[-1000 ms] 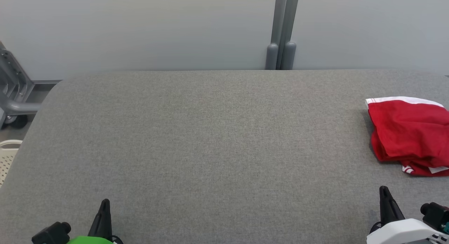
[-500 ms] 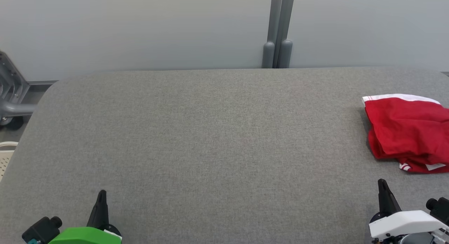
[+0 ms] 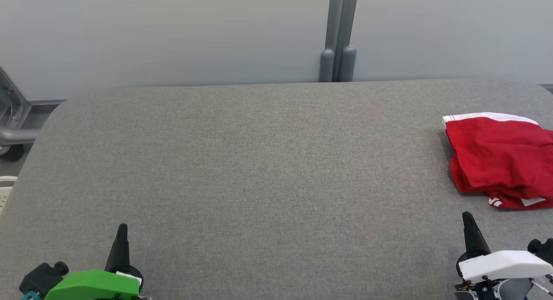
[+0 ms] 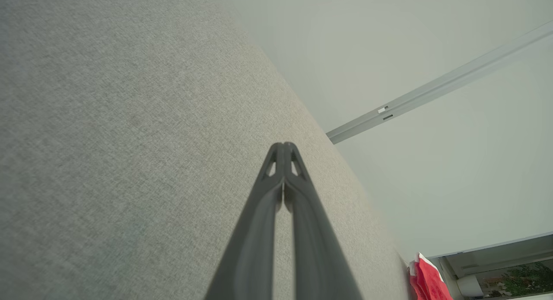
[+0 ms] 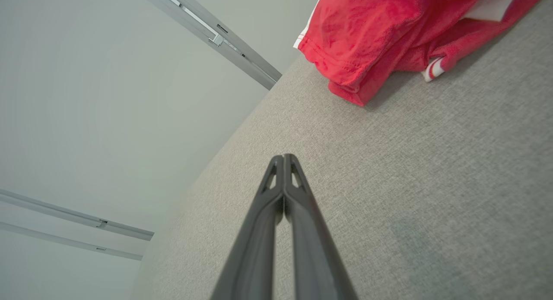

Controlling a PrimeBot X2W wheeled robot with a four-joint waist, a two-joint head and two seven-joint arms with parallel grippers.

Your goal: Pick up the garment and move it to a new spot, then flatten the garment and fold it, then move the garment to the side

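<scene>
The garment (image 3: 501,159) is laid on the bench (image 3: 259,170) at its right side, beyond the right gripper (image 3: 467,220).

The left pincer (image 3: 122,228) sits at the lower left of the head view, its two dark fingers (image 4: 257,231) pressed together into a single spike that points up the frame, with a green wrist shell (image 3: 93,285) behind it. The right pincer (image 3: 467,216) mirrors it at the lower right, closed tip to tip and backed by a white wrist shell (image 3: 503,263). In each wrist view the two tips meet with nothing between them.
</scene>
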